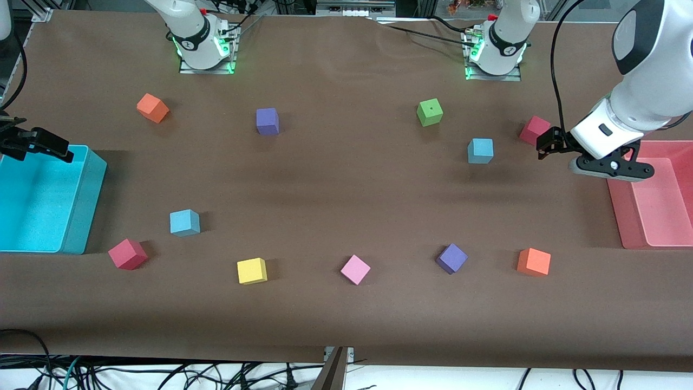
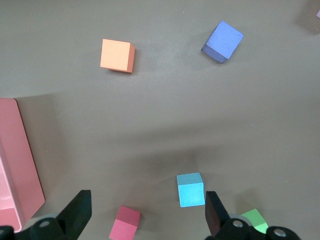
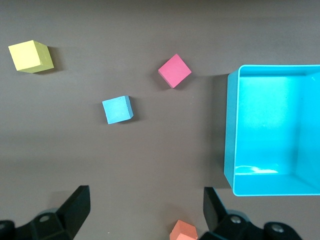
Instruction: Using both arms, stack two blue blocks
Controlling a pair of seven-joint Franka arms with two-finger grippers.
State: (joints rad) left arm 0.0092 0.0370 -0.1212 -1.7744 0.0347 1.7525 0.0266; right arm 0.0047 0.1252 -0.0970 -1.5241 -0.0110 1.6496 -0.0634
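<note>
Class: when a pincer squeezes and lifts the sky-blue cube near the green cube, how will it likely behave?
The sky-blue cube looks matte and foam-like, so probably light, slightly squashy and grippy. Its flat faces suggest it won't roll and should sit steadily when stacked.

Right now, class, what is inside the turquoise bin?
The turquoise bin looks empty in the right wrist view. From the front, the right pincer covers one corner of it.

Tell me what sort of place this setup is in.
Most likely a robotics lab. Two white arms are bolted to a brown-covered table, coloured foam cubes such as a blue block are scattered between a turquoise bin and a pink bin, and cables trail off the table edge.
</note>
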